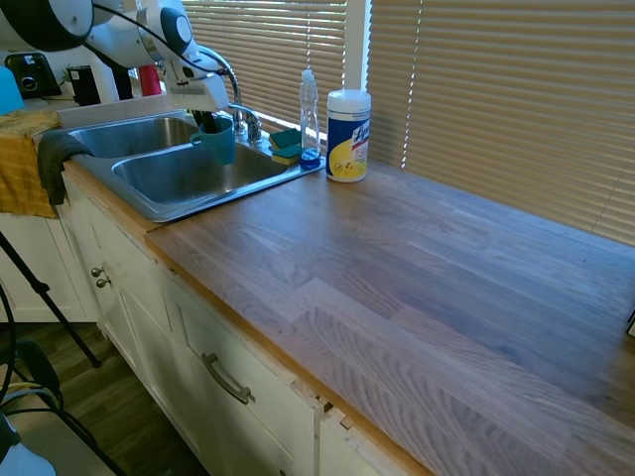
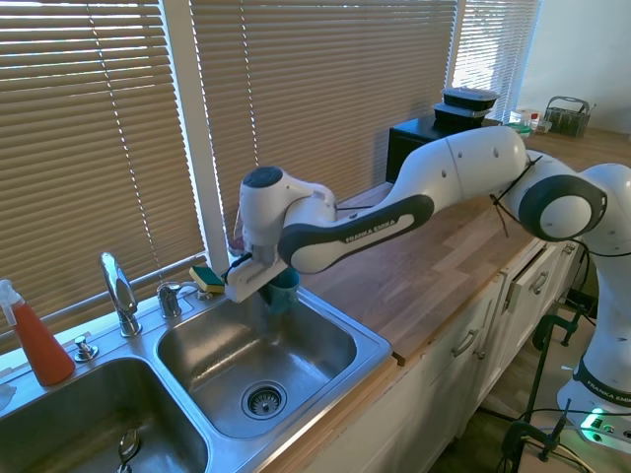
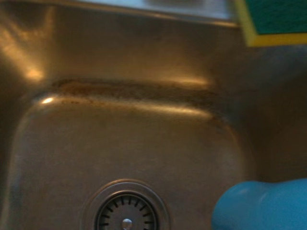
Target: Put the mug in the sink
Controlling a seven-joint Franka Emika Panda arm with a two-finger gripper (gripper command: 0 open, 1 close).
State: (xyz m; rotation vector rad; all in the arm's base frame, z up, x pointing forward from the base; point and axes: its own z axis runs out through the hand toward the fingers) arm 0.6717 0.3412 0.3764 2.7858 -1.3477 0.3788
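While the jaws (image 1: 212, 125) seemingly grip the mug (image 1: 219, 141), it hangs inside the sink (image 1: 213, 195) rim.

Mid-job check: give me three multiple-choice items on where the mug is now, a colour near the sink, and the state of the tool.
1. Where is the mug?
A. On the wooden counter
B. Held above the sink basin with the round drain
C. Beside the wipes canister

2. What colour is the liquid in the spray bottle by the far basin?
A. Orange-red
B. Green
C. Clear

3. What is the tool doing?
A. Open, empty
B. Shut on the mug
C. Out of sight

Answers: 1 B, since the mug hangs over the basin in both exterior views; 2 A, in the second exterior view; 3 B, since the tool grips the mug's rim.
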